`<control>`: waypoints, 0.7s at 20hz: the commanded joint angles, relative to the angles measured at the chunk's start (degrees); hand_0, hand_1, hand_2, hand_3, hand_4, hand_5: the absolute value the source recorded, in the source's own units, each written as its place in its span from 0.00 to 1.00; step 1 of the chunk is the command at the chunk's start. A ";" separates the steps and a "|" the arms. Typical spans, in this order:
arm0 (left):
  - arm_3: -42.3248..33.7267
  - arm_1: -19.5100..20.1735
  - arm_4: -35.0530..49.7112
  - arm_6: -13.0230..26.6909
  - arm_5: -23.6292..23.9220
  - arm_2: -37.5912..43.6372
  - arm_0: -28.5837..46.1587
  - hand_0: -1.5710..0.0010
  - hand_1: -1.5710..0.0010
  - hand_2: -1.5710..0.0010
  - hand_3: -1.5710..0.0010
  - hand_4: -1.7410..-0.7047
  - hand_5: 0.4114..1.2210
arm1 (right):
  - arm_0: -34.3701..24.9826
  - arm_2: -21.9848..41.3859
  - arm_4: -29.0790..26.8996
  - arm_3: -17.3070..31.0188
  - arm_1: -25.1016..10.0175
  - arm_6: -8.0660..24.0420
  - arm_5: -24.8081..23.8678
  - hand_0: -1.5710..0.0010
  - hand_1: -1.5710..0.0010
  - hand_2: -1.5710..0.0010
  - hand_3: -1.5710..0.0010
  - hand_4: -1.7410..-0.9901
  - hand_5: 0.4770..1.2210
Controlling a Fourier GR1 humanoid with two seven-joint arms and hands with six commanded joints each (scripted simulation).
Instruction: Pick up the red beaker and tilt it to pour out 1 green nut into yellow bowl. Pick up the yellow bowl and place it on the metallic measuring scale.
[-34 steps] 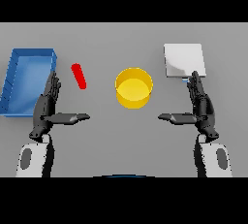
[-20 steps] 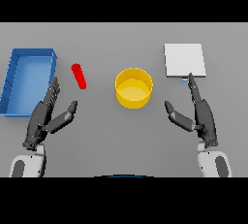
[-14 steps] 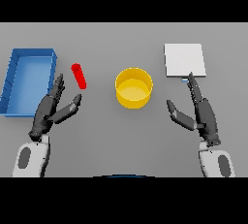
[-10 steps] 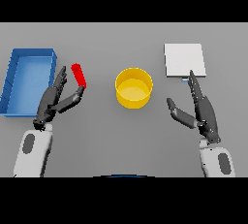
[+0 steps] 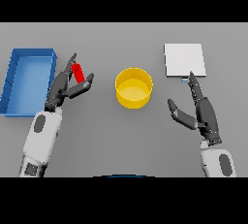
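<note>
Left hand [image 5: 65, 86] at about nine o'clock of the yellow bowl [image 5: 133, 88], fingers spread and straight on one side of the red beaker [image 5: 77, 73], thumb on the other; hard to tell whether either touches it yet, but nothing curled round it. Beaker upright, well apart from the bowl and just beside the blue tray [image 5: 19, 83]. Right hand [image 5: 204, 114] at four o'clock of the bowl, fingers straight, thumb held out, holding nothing, fingertips near the lower edge of the metallic measuring scale [image 5: 184, 59]. Likely risks: closing off-centre on so slim a beaker could knock it flat or roll it toward the tray; tilting too far over the bowl could spill more than one nut. No green nut visible from here. Plain grey surface [image 5: 121, 136], nothing of a room beyond it.
</note>
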 commanded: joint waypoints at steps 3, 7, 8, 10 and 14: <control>3.68 -0.31 -0.40 -0.52 0.78 0.65 -2.29 1.00 1.00 1.00 1.00 0.52 0.32 | 0.64 0.43 -0.17 -0.89 0.64 0.15 -0.01 1.00 1.00 1.00 1.00 0.68 0.21; 9.86 -0.07 0.42 -2.95 1.07 2.92 -6.38 1.00 1.00 1.00 1.00 0.50 0.34 | 1.53 0.10 -0.02 -1.25 0.22 -0.24 -0.26 1.00 1.00 1.00 1.00 0.66 0.22; 11.00 -0.58 0.93 -4.27 1.12 3.42 -7.13 1.00 1.00 1.00 1.00 0.48 0.35 | 1.28 -0.48 -0.71 -1.32 -0.01 0.18 -0.16 1.00 1.00 1.00 1.00 0.66 0.22; 13.67 -1.34 2.16 -8.03 1.31 4.90 -7.74 1.00 1.00 1.00 1.00 0.44 0.37 | 1.22 0.00 -0.43 -1.92 0.21 0.88 -0.22 1.00 1.00 1.00 1.00 0.66 0.23; 17.51 -3.35 3.45 -11.19 2.59 6.69 -9.65 0.87 0.85 0.82 0.84 0.33 0.46 | 0.83 -0.54 -0.82 -1.82 -0.26 1.45 -0.08 1.00 1.00 1.00 1.00 0.67 0.23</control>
